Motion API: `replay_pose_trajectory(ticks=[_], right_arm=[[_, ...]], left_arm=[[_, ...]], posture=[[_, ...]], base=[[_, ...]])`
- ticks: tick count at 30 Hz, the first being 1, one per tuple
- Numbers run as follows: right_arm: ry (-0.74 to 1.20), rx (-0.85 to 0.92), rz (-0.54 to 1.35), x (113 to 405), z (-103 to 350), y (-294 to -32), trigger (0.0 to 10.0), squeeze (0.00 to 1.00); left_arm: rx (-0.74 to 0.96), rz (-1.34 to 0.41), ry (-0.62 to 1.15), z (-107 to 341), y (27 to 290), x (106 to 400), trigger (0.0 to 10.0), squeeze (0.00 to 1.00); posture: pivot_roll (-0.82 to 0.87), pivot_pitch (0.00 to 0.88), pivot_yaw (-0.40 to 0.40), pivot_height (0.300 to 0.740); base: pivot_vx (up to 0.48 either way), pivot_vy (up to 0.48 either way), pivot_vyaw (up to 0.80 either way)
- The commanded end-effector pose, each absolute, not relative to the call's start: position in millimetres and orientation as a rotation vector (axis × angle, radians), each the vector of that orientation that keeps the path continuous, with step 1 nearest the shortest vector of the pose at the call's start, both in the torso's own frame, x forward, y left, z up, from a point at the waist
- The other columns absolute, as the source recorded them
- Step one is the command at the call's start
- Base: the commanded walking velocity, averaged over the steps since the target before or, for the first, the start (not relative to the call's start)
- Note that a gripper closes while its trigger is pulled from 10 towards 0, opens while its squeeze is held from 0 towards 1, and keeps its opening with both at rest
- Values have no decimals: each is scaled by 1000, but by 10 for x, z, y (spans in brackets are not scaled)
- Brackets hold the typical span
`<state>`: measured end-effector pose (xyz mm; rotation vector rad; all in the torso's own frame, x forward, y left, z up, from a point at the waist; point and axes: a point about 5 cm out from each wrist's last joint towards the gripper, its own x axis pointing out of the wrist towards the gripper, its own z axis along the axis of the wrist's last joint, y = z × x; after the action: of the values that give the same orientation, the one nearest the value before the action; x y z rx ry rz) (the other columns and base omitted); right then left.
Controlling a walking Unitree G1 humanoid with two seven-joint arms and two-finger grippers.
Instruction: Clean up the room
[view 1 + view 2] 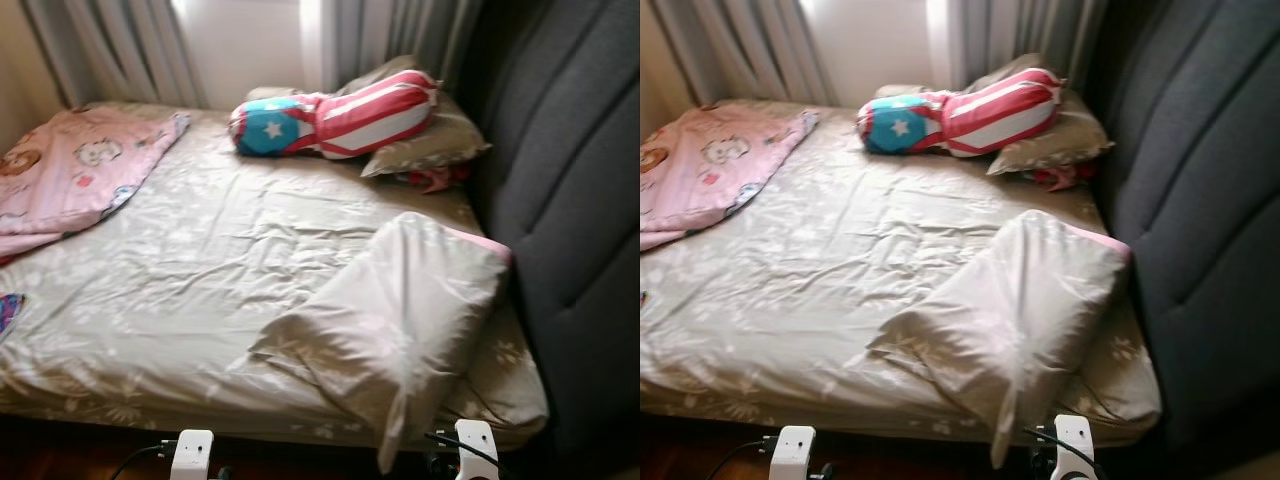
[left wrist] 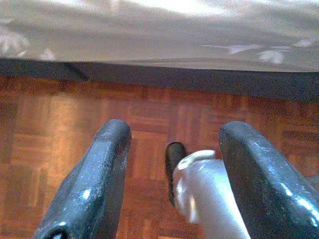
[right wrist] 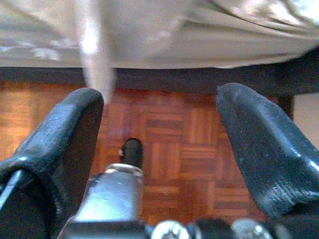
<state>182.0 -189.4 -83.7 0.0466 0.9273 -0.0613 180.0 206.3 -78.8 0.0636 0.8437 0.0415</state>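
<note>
Directly ahead lay the bed (image 1: 200,260), its beige floral sheet rumpled. Nearest pillow (image 1: 400,310) sat askew at the bed's near edge beside the dark headboard (image 1: 570,200), one slack case corner hanging over the side. Striped bolster (image 1: 340,115) rested on a second pillow (image 1: 430,145) at the bed's far end; pink blanket (image 1: 70,170) bunched opposite the headboard. Left end effector (image 2: 172,174) and right end effector (image 3: 159,149) hung low over parquet floor (image 2: 60,134), fingers spread wide, holding nothing. Pillow judged light, soft, compressible; best pinched at the bulky body, not the loose corner.
</note>
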Motion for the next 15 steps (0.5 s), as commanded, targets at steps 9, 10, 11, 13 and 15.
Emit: replay_pose_trajectory(ticks=[9,10,11,13,15], right_arm=[[925,61,-59,1826,-838,-1863,10000,0],[924,62,-59,1826,-838,-1861,10000,0],[924,62,-59,1825,-838,-1860,10000,0],[923,64,-60,1825,-839,-1858,10000,0],[921,66,-60,1825,-839,-1857,10000,0]], left_arm=[[73,47,866,-814,2064,1757,10000,0],[67,45,858,-808,2050,1770,10000,0],[64,45,854,-806,2046,1774,10000,0],[59,42,844,-796,2036,1796,10000,0],[56,40,837,-786,2026,1820,10000,0]], posture=[[40,15,-54,740],[41,16,-53,740],[40,16,-53,740],[39,17,-53,740],[39,17,-52,740]], base=[[0,47,0],[0,0,0],[0,0,0],[0,0,0],[0,0,0]])
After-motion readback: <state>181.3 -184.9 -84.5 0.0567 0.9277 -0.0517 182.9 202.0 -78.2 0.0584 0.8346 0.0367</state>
